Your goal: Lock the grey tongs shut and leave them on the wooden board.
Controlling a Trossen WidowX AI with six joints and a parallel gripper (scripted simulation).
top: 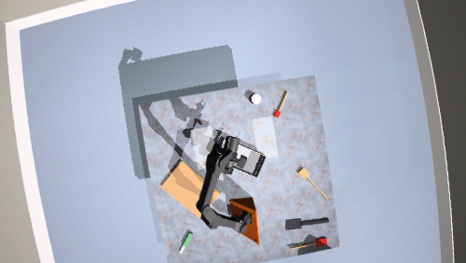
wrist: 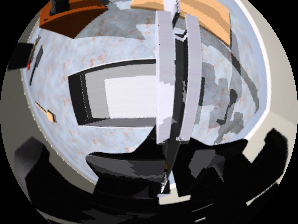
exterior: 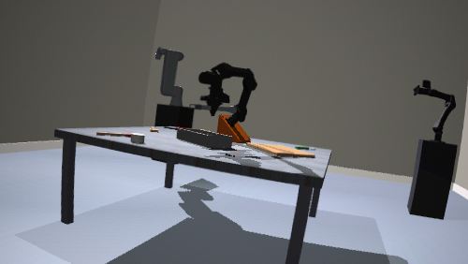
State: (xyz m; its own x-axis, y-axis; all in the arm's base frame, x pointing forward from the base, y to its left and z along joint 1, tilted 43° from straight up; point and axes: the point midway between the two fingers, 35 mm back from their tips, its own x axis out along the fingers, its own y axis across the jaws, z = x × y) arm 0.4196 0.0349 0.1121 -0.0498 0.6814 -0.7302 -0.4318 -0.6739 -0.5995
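Observation:
My gripper points down and is shut on the grey tongs. The tongs are lifted above the dark-walled roasting tin and look roughly level in the exterior view. In the wrist view their two arms run nearly side by side, with a narrow dark gap between them. Whether the lock has caught cannot be seen. In the top view the arm largely hides them. The wooden board lies flat, left of the tin in the top view.
An orange wedge stands at the arm's base, near the board and tin. A white round pot, a red-headed tool, a wooden-headed tool, a black spatula and a green-and-white item lie around the table.

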